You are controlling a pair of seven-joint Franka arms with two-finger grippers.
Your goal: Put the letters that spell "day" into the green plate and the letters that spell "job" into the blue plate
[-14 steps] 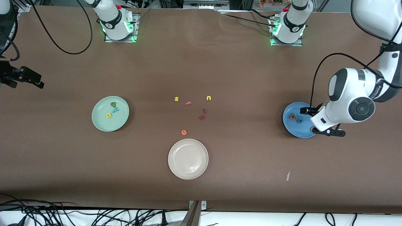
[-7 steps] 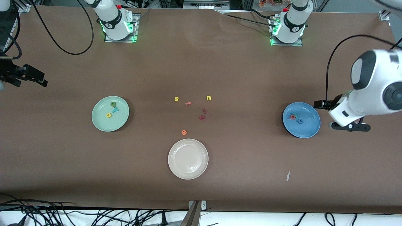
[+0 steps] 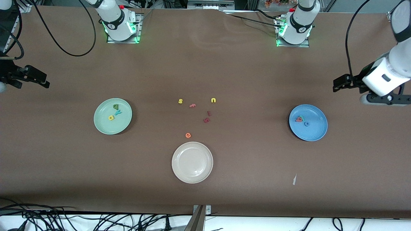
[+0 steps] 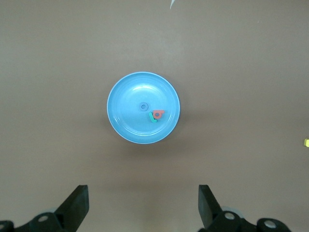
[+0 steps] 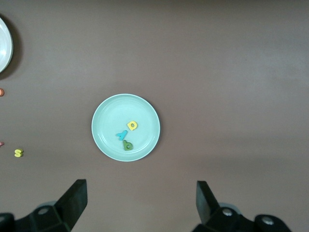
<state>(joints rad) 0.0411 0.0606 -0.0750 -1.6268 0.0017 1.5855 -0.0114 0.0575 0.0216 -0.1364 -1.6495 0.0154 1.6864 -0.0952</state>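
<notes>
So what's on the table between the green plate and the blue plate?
In the front view, loose letters lie between the green plate and the blue plate: a yellow s, a yellow u, a pink f, an orange e and two dark red letters.

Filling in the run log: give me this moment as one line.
green plate: d, a, y in | blue plate: j, o, b in | left gripper: open, empty | right gripper: open, empty
</notes>
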